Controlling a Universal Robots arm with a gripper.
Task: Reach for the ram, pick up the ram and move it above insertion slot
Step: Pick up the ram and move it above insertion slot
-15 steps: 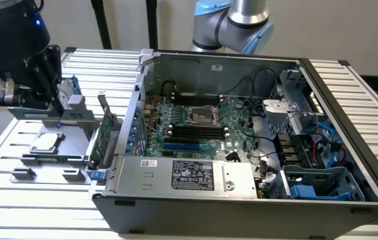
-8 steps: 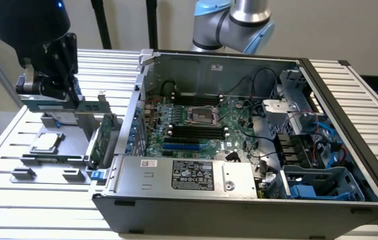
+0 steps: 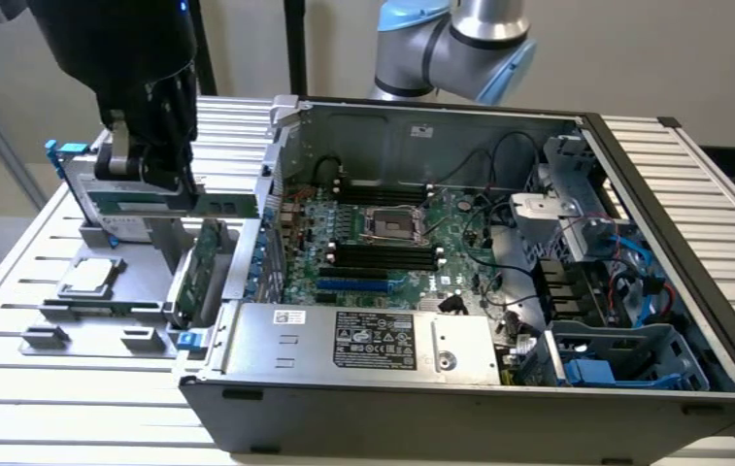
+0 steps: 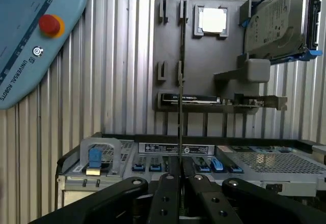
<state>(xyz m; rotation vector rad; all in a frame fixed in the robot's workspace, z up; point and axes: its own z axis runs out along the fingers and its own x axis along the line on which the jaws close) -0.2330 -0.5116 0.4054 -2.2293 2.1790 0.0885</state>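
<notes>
In the wrist view the gripper [image 4: 179, 183] is seen with its jaws drawn narrow onto the ram [image 4: 180, 112], which is held edge-on as a thin vertical line. Beyond it lie the open computer case [image 4: 153, 150], then the grey holder tray [image 4: 204, 61] with a processor [image 4: 213, 20] and the hard drive [image 4: 277, 23]. In the exterior view the gripper [image 3: 134, 180] is seen over the tray on the counter [image 3: 30, 252], while the insertion slot [image 3: 374, 254] lies inside the case, well apart.
</notes>
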